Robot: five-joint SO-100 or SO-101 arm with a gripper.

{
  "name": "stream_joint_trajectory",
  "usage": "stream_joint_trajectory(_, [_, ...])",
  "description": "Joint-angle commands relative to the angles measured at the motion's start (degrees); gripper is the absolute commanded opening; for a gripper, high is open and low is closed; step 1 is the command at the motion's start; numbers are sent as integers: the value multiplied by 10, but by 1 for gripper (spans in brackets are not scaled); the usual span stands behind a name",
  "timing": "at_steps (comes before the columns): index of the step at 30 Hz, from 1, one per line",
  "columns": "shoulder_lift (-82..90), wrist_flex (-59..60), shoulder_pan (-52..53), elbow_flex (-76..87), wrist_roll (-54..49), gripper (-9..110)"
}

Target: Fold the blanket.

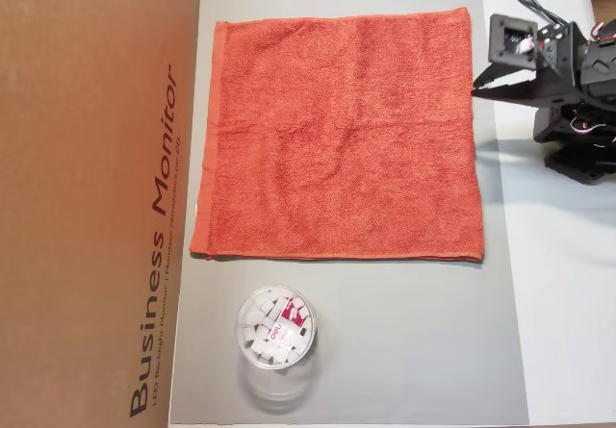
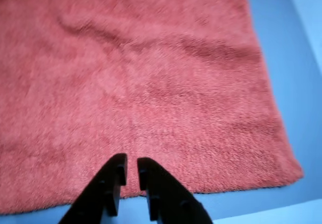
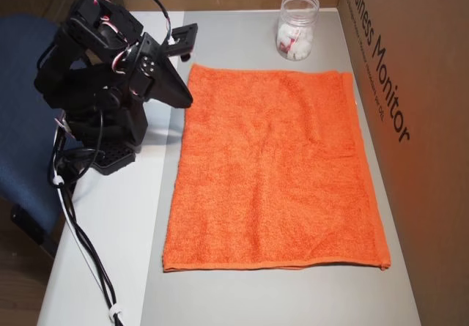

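Brown cardboard box (image 1: 96, 197) printed "Business Monitor" ran along the left side in an overhead view, right side in the other (image 3: 410, 121). Grey mat (image 1: 404, 351) covered the table beside it; the box edge sat against the mat's edge. Orange-red terry blanket (image 1: 337, 135) lay flat and folded in half on the mat, two layers, hems visible along its edges, a few shallow wrinkles only. Black arm (image 3: 102, 91) stood on the white tabletop off the mat, at the blanket's near edge. Gripper (image 2: 132, 171) was over that edge, tips just inside the hem in the wrist view; fingers (image 2: 151, 183) nearly together with a thin gap, nothing held, no fabric pinched. Can't tell whether the tips touched the pile. Clear plastic jar (image 1: 274, 337) with small white pieces inside stood on the mat, near the blanket but apart from it.
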Motion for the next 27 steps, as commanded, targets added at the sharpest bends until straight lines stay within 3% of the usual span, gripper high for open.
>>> stream_joint_trajectory(1, [-18,-1,50,-42,9,1])
stream_joint_trajectory(14, [-272,0,149,-210,232,1])
stream_joint_trajectory(27, [-384,-1,87,-307,258,1])
